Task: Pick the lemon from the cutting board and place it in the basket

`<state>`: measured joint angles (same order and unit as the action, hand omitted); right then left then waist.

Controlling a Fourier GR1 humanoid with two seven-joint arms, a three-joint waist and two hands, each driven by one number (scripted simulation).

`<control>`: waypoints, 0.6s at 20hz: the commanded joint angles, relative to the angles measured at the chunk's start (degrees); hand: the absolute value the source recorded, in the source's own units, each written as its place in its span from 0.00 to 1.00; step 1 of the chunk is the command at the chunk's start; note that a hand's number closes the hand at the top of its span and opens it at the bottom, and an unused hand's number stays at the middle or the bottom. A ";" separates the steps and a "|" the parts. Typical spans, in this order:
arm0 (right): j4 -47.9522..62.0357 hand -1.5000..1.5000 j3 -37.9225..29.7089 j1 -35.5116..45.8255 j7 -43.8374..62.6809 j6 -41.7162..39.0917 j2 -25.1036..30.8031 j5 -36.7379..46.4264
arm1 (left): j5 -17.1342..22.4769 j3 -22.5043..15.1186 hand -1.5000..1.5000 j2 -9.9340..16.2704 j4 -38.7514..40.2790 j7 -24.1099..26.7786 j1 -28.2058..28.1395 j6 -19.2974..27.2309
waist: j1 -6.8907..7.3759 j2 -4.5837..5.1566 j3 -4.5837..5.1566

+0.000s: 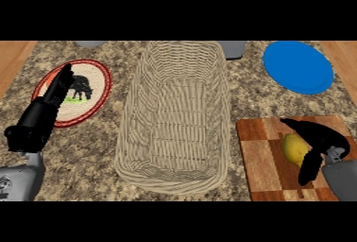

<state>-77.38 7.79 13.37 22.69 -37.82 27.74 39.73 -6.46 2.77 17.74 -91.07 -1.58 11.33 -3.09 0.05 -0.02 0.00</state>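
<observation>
A yellow lemon [294, 149] lies on the checkered wooden cutting board [261, 156] at the lower right. My right hand [322, 139] is over the board at the lemon's right side, fingers bent around its top and thumb reaching down past its near side, partly covering it. A long woven wicker basket [174, 113] stands in the middle of the counter, with nothing in it. My left hand [50, 101] rests at the left, fingers straight, pointing away over a plate.
A round plate [87, 90] with a red rim and a dark animal picture lies at the left. A blue plate [298, 66] sits at the back right. Two grey objects show at the back edge, one [89, 43] left and one [233, 48] behind the basket.
</observation>
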 commanded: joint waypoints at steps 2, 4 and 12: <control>3.40 0.00 -2.53 2.38 -1.87 -1.83 -0.37 2.10 | -0.46 2.22 0.50 -0.19 5.39 4.00 1.44 -2.37 | -0.05 0.04 0.01; 2.17 0.00 -1.47 -0.67 -1.73 1.52 -3.25 4.04 | -0.55 2.93 0.50 -0.38 2.01 1.61 1.85 -2.19 | -0.07 0.01 0.00; 12.13 1.00 -3.11 2.47 -10.86 4.04 -2.46 7.02 | -0.67 4.16 0.50 -1.21 2.50 2.45 0.71 -3.54 | 0.12 0.04 0.00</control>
<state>-68.92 4.20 15.16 15.01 -34.36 26.03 44.93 -7.24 5.65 16.44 -88.44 1.07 11.60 -6.00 0.17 -0.26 0.29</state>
